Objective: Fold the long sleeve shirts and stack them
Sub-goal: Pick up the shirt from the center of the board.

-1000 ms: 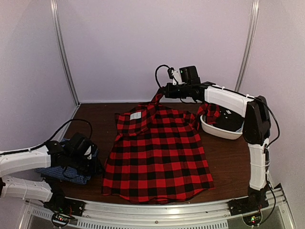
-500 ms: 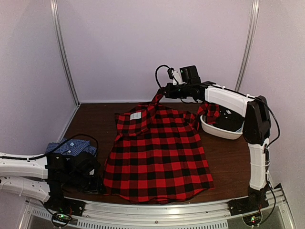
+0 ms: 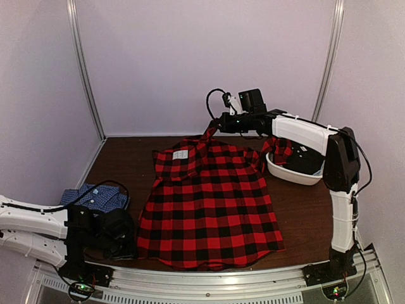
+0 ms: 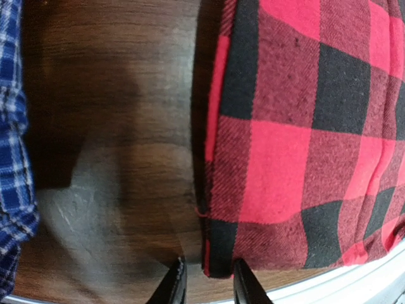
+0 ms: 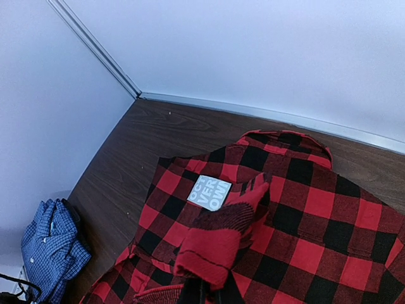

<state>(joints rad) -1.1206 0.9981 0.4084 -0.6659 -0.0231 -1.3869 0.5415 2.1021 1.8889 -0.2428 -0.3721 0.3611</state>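
Note:
The red-and-black plaid shirt lies spread flat in the middle of the table, with a pale lettered label near its collar. My right gripper hangs above the far edge, shut on a bunched fold of that shirt and holding it up off the table. My left gripper sits low at the shirt's near left corner. Its jaws stand a little apart on either side of the hem. The blue checked shirt lies folded at the left, seen also as a blue edge.
A white basin stands at the right back, with one plaid sleeve draped into it. The metal rail runs along the near table edge, just in front of the left gripper. Bare brown tabletop separates the two shirts.
My left arm has left the blue shirt, swung down to the plaid shirt's near left corner, and its jaws have narrowed. The right arm still holds the fold up, unmoved.

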